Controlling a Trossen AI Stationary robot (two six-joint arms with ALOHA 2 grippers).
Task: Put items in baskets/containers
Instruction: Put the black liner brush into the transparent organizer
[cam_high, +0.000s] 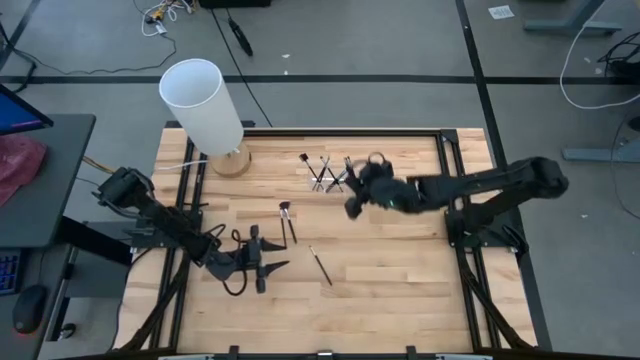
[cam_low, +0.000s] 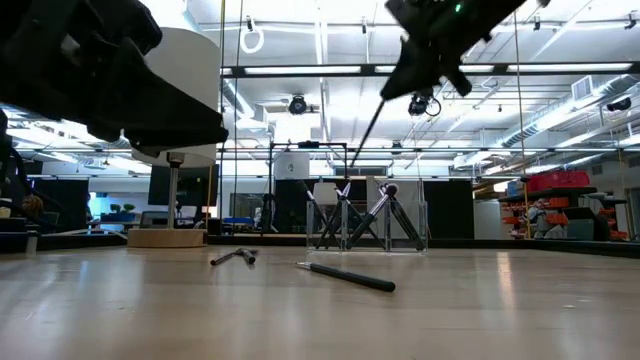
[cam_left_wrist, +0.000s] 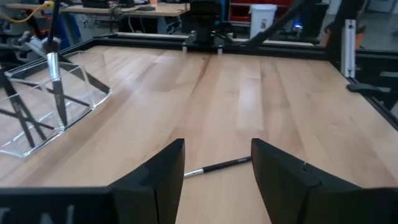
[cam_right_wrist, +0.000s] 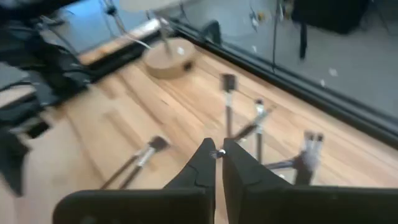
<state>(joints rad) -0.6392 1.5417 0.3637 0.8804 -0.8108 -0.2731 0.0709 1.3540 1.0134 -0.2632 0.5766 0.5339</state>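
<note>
Right gripper (cam_high: 352, 207) pinched a brush (cam_low: 366, 135) above centre frame—next, I judged, lowering it into the holder (cam_left_wrist: 37, 118)—left gripper (cam_high: 268, 268) spread, idle.

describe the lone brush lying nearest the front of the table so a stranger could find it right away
Start at the tall white cylinder at the table's back left, then move toward the front edge, past the pair of brushes lying side by side mid-table. The brush you want lies flat by itself just right of the left gripper. Unlike the pair, it lies alone, and unlike those in the clear holder, it isn't propped up.
</note>
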